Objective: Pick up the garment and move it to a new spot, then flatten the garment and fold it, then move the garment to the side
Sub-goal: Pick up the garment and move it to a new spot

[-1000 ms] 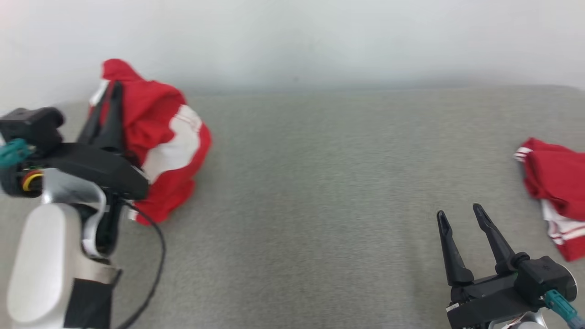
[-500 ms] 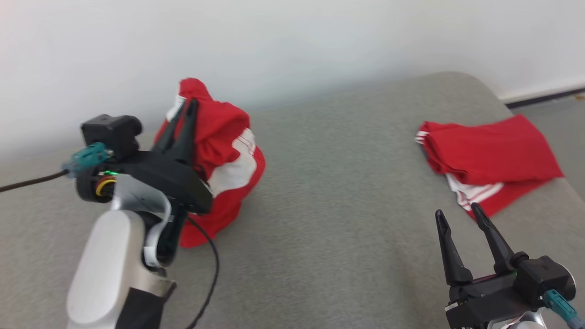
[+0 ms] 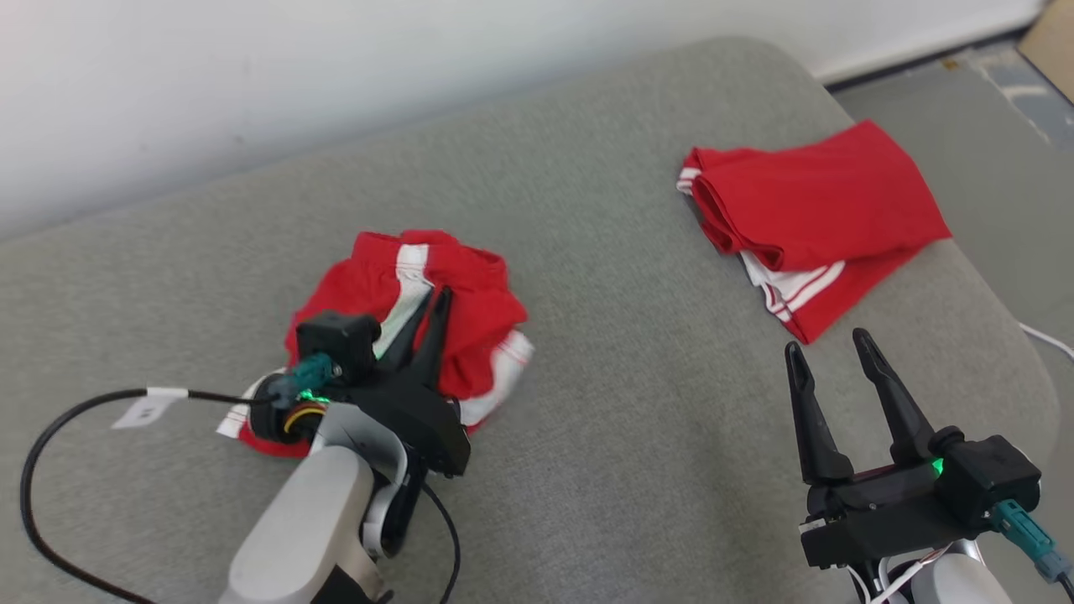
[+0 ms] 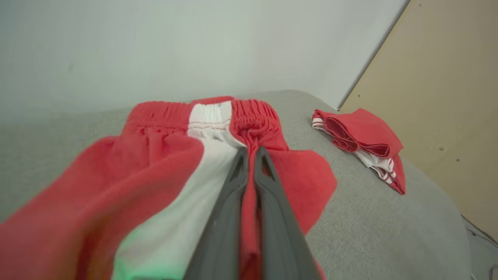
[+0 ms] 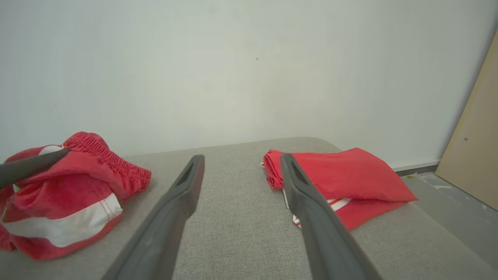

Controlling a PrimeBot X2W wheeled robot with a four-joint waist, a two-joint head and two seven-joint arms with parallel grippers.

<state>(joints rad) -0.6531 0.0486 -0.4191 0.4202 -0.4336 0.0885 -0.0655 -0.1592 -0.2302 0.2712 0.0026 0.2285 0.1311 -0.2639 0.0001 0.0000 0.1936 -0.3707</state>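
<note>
Lowered since a second ago, the crumpled red-and-white shorts (image 3: 474, 306) slump left of middle on the grey fabric-covered bench (image 3: 638, 394), pinched in your closed left end effector (image 3: 435, 296). Snagged cloth would drag on release. Your right end effector (image 3: 826, 341) gapes empty; bare room lies between, with the folded red garment (image 3: 818, 197) near the rounded right edge.

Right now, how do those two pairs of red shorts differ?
The crumpled shorts lie in a heap; the folded shorts lie flat and neat. The left gripper is shut on the crumpled shorts; nothing touches the folded shorts. The crumpled shorts show a gathered waistband; the folded shorts show mostly plain red. Both are red with white stripes.
</note>
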